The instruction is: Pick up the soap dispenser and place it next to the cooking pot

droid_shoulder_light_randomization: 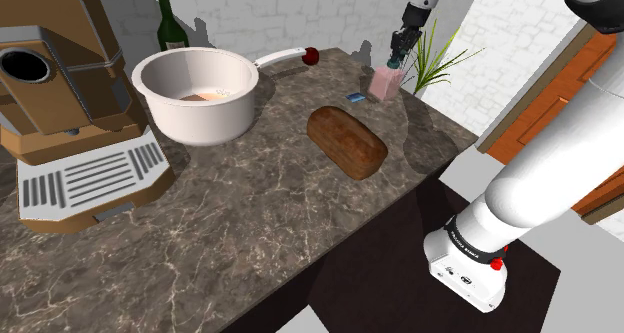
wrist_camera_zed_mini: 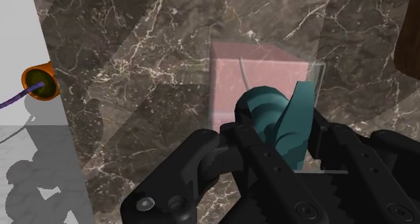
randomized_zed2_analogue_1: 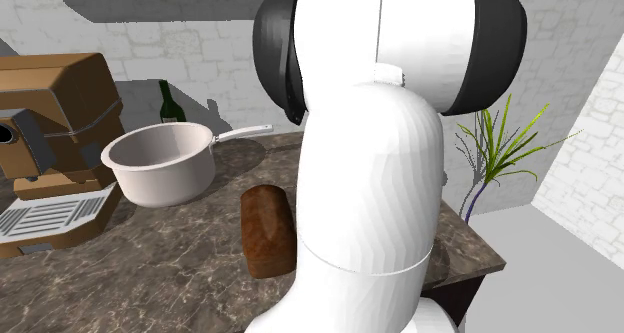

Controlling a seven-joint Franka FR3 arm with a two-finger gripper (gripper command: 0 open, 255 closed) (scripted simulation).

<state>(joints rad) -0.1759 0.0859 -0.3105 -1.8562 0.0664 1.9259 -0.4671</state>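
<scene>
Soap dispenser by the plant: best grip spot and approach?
Take the dispenser by its teal pump, coming straight down from above. It stands upright on the counter. The pump is narrow enough to fit between the fingers, while the pink body is broad and square. The gripper looks shut on the pump that way.

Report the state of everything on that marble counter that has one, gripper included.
Pink square soap dispenser with teal pump: upright, clasped at its pump.
All-black two-finger gripper: shut on the dispenser's pump.
White long-handled cooking pot: upright, no lid.
Brown bread loaf: lying flat, whole.
Dark green glass bottle: upright behind the pot.
</scene>
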